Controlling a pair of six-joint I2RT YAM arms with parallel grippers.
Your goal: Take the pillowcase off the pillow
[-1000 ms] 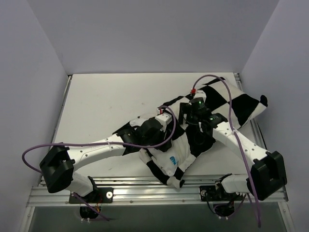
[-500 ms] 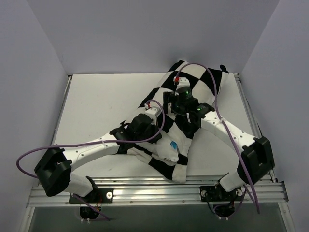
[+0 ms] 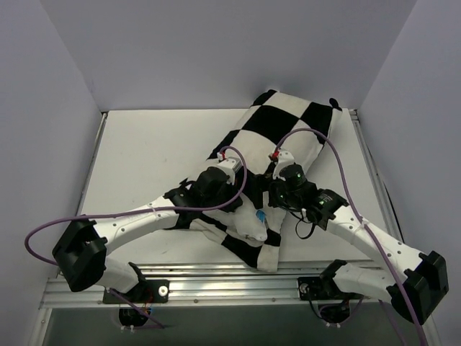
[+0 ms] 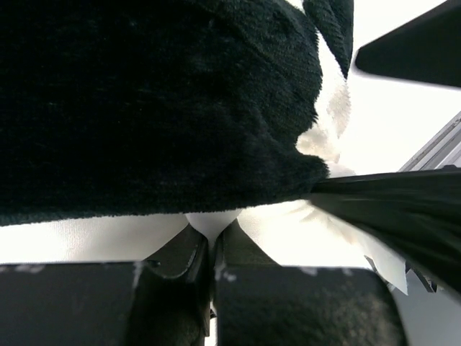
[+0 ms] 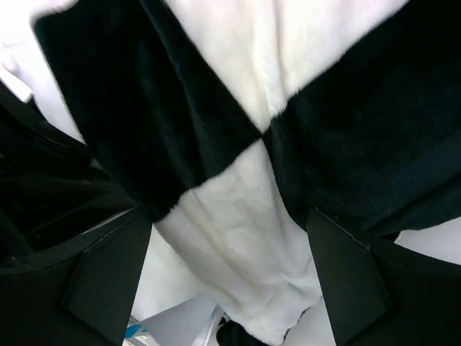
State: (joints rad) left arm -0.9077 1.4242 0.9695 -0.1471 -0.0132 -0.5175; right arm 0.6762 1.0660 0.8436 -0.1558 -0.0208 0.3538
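The black and white checkered pillowcase (image 3: 288, 126) lies slantwise from the far right corner down to the near edge. The pillow's (image 3: 251, 225) plain white end with a small blue mark pokes out of it near the front. My left gripper (image 3: 241, 203) is shut there, and in the left wrist view its fingers (image 4: 180, 252) pinch a fold of the pillow's smooth white cloth (image 4: 210, 222) just under the black plush. My right gripper (image 3: 274, 196) hovers open over the pillowcase (image 5: 238, 202), with a finger on either side and nothing gripped.
The white table (image 3: 144, 158) is bounded by grey walls on the left, back and right. An aluminium rail (image 3: 216, 277) runs along the near edge. Purple cables (image 3: 43, 231) loop off both arms.
The pillow in its case swung from the right side toward the far back. My left gripper closed on the white cloth. My right arm drew back toward the near side.
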